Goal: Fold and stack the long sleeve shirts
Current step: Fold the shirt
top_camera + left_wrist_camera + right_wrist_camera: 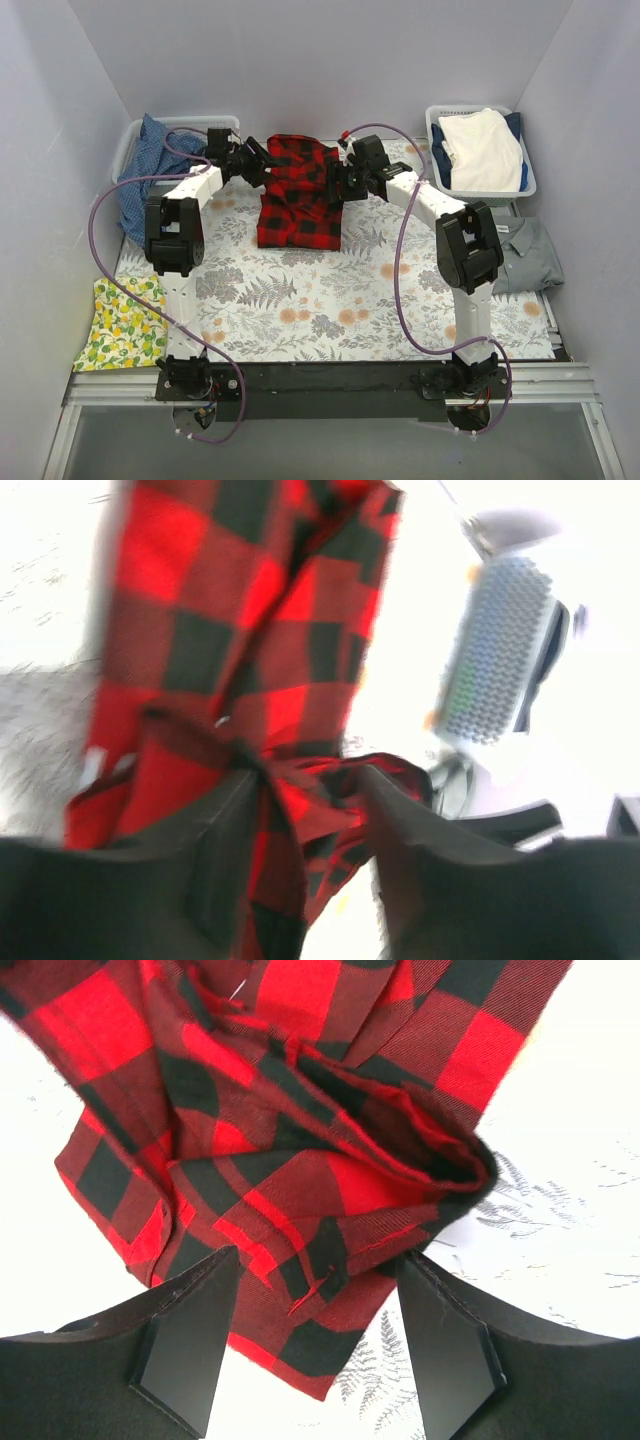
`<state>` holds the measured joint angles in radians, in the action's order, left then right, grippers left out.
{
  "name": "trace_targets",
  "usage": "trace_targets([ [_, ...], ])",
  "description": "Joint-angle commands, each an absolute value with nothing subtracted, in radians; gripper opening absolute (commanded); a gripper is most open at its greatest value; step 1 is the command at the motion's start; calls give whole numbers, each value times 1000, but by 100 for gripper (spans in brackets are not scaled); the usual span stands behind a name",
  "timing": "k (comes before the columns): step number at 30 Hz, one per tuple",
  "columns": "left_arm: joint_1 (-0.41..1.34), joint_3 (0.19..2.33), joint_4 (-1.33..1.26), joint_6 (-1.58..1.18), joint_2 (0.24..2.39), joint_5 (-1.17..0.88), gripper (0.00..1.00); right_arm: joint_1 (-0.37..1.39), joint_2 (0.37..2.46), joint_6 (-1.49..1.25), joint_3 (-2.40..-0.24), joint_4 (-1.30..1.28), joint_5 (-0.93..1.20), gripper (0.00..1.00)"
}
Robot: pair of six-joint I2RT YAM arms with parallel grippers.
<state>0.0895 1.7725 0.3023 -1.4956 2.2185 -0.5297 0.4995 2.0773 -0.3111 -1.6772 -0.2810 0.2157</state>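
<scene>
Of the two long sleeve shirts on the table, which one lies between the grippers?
The red-and-black plaid shirt, with the left gripper and right gripper both at its cloth. The grey collared shirt lies apart at the right edge.

Pale walls [320,60] enclose a seemingly fern-patterned table [300,300].

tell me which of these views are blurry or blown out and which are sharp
Left wrist: motion-blurred, the plaid shirt smeared, background blown out to white. Right wrist: sharp, the shirt's weave and stitching readable, though the tablecloth washes out pale. Top external: evenly lit and crisp, soft shadows only.
</scene>
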Motion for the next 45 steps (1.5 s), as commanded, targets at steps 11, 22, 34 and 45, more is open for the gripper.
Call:
trace_targets([
  [11,97,1657,-107,-1629,2114,-756,63,506,2109,-347,-1687,-275,446,70],
  [22,97,1493,116,-1430,1887,-611,63,503,2151,-451,-1727,-96,506,62],
  [34,98,1298,362,-1261,1628,-434,63,439,2310,-494,-1960,66,333,61],
  [45,259,1218,466,-1265,1675,-367,64,411,2139,-353,-1803,-57,310,62],
])
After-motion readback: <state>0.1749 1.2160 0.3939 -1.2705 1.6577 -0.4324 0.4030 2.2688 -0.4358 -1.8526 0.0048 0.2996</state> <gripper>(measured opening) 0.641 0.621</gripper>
